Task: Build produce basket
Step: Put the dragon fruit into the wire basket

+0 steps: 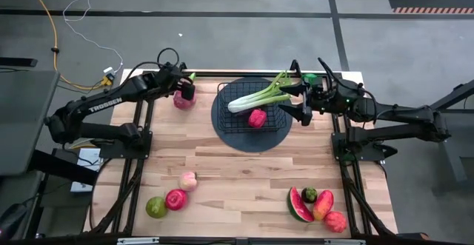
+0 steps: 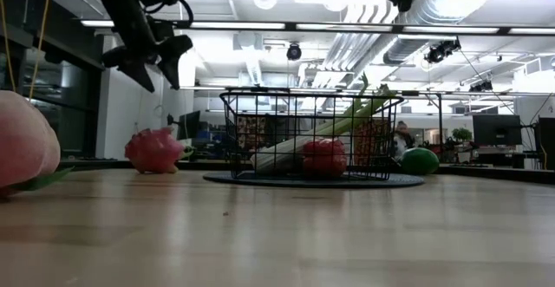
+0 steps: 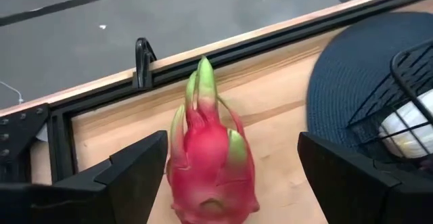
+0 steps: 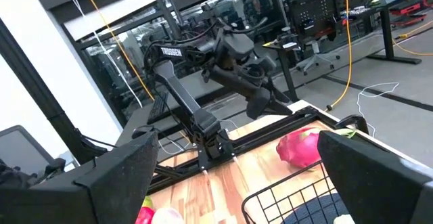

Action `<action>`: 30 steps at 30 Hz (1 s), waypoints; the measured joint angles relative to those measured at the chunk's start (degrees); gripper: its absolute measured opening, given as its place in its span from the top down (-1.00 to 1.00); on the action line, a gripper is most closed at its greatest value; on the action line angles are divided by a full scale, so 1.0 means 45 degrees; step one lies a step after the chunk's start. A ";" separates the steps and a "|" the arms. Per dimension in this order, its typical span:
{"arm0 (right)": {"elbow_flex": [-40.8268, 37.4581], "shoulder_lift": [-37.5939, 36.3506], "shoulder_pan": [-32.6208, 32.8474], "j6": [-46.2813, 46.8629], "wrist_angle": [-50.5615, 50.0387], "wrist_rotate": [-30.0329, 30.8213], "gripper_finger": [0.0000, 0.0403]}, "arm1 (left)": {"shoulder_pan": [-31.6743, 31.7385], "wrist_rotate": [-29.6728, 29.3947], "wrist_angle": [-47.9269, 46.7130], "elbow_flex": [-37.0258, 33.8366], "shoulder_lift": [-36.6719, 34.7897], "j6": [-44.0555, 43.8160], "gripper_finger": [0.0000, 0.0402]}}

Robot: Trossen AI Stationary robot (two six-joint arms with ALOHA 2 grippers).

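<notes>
One basket (image 1: 252, 109) at twelve o'clock, one leafy stalk (image 1: 255, 95), one dragon fruit (image 1: 184, 99), one watermelon slice (image 1: 298, 206), one round mat (image 1: 226, 134), two grippers.

We see the left arm stretched toward the far left of the surface, its left claw (image 1: 185, 91) raised clear of the wood, fingers (image 3: 132, 173) spread wide apart. The right arm reaches in from the right, its right claw (image 1: 302, 101) hovering at far centre, jaws gaping.
</notes>
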 joint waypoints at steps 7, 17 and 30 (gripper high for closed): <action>0.0000 0.0010 0.0000 0.0243 -0.0067 0.0000 -0.96 | -0.0004 -0.0002 0.0002 0.0000 0.0169 -0.0292 -0.60; 0.0000 0.0015 0.0000 0.0136 -0.0125 0.0005 -0.96 | -0.0009 -0.0331 0.0278 0.0000 0.0173 0.0546 -0.62; 0.0000 0.0039 0.0000 0.0233 -0.0123 0.0010 -0.96 | 0.0429 -0.1449 0.0967 0.0000 0.0704 0.0336 -0.94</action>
